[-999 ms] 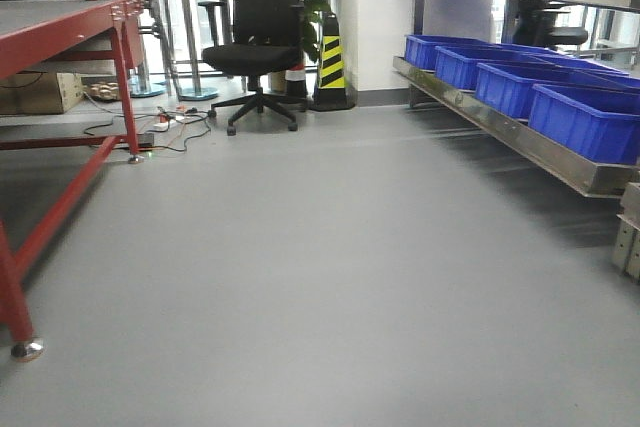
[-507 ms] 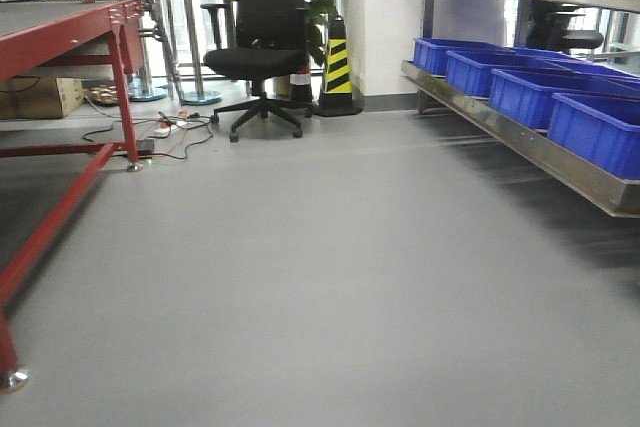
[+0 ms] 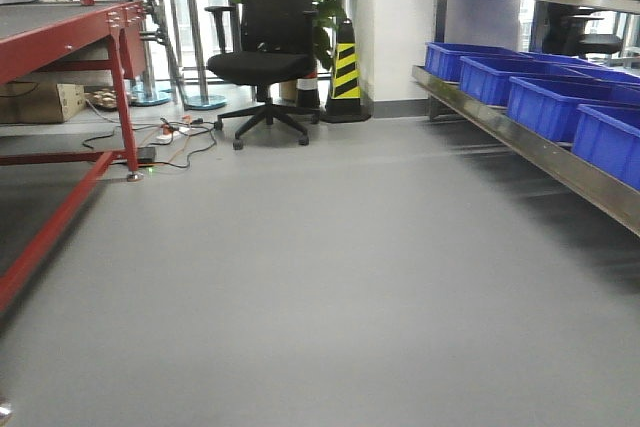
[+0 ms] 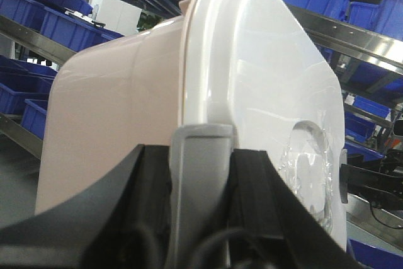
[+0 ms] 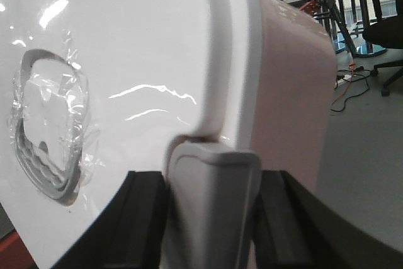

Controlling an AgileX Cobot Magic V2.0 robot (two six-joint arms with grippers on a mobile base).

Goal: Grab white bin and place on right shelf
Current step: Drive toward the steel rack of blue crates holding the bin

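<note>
right shelf [image 3: 520,140] — blue crates [image 3: 545,102], grey floor [image 3: 330,277]

Front view: room bright, light even. Windows [image 3: 185,37] at back washed out by daylight. Floor [image 3: 330,277] grey with dull shine, dark shadow under shelf [image 3: 520,144] on right. Crates [image 3: 545,102] and right edge smeared, maybe motion blur.
Left wrist view: bin [image 4: 126,111] very close, softly lit. Bottom edge dark and fuzzy.
Right wrist view: white glare streaks on lid [image 5: 151,92], top left blown out.

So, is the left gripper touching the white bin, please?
Touching. In the left wrist view, the left gripper has its closed grey fingertips flush against the side of the white bin, with no gap.
</note>
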